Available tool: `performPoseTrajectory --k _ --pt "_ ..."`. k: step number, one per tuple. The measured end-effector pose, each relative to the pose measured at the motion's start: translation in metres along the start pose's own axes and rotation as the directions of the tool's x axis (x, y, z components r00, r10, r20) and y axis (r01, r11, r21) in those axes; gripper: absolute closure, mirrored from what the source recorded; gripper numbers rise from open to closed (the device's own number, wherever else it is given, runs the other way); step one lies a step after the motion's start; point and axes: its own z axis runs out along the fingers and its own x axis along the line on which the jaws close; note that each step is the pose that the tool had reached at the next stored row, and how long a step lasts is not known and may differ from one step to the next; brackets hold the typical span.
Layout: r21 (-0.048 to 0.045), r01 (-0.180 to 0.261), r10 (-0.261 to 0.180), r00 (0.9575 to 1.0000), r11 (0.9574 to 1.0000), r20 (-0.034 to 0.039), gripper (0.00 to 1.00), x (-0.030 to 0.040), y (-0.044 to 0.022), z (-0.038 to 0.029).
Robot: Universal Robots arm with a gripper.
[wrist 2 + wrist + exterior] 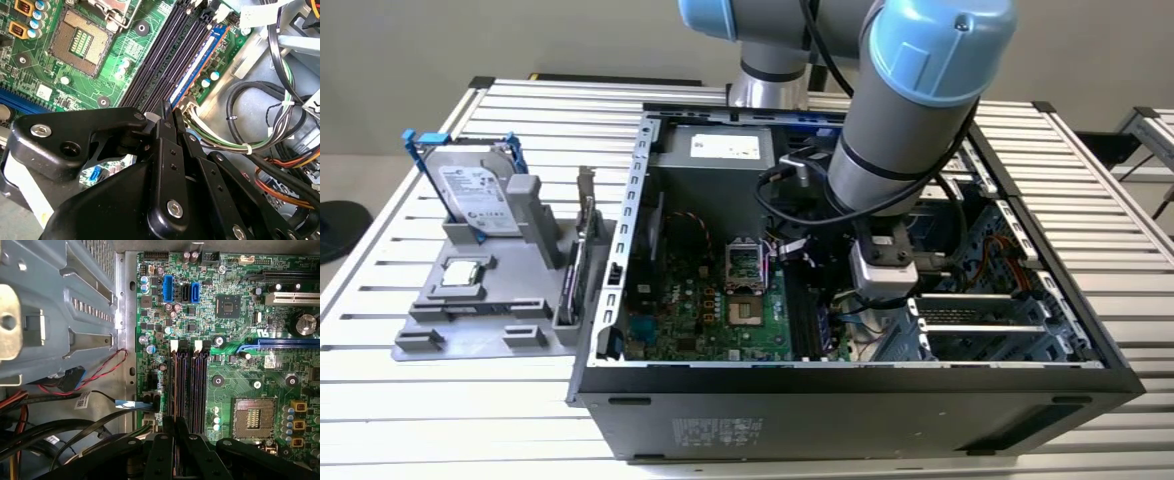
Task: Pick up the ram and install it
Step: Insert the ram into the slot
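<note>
Ram (196, 66) on edge in the outermost slot beside the empty slots (165, 55), long axis from mid-frame to upper right in the second wrist view, near end right at the gripper (168, 108), fingers together, contact unclear.

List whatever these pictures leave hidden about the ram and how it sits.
- Second wrist view: the near end of the ram is covered by the gripper. Whether it is held or merely touched cannot be told.
- First wrist view: the gripper cuts off the near ends of the memory slots.
- Exterior view: the arm blocks part of the slots, and the ram's seating depth is too small to judge.
</note>
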Motion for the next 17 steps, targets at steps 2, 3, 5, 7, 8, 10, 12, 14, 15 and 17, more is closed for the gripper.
performPoseTrajectory --k 2,3,5,7,8,10,12,14,15,17 --pt "0.0003 0.0 0.0 1.0 1.0 0.0 1.0 0.0 -0.0001 0.0006" --pt "0.0009 0.0 0.0 1.0 1.0 0.0 1.0 0.0 0.0 0.0011" --pt "0.0037 0.0 0.0 1.0 1.0 0.0 1.0 0.0 0.0001 0.0024" --pt "0.0072 0.0 0.0 1.0 1.0 0.0 1.0 0.0 0.0001 0.0035" --pt "0.0079 0.0 0.0 1.0 1.0 0.0 1.0 0.0 0.0 0.0037" --pt "0.0082 0.0 0.0 1.0 1.0 -0.0001 1.0 0.0001 0.0001 0.0038" --pt "0.0081 0.0 0.0 1.0 1.0 0.0 1.0 0.0004 0.0001 0.0038" --pt "0.0081 0.0 0.0 1.0 1.0 0.0 1.0 0.0009 0.0002 0.0038" --pt "0.0081 0.0 0.0 1.0 1.0 -0.0001 1.0 0.0012 0.0003 0.0038" --pt "0.0082 0.0 0.0 1.0 1.0 -0.0001 1.0 0.0017 0.0004 0.0039"
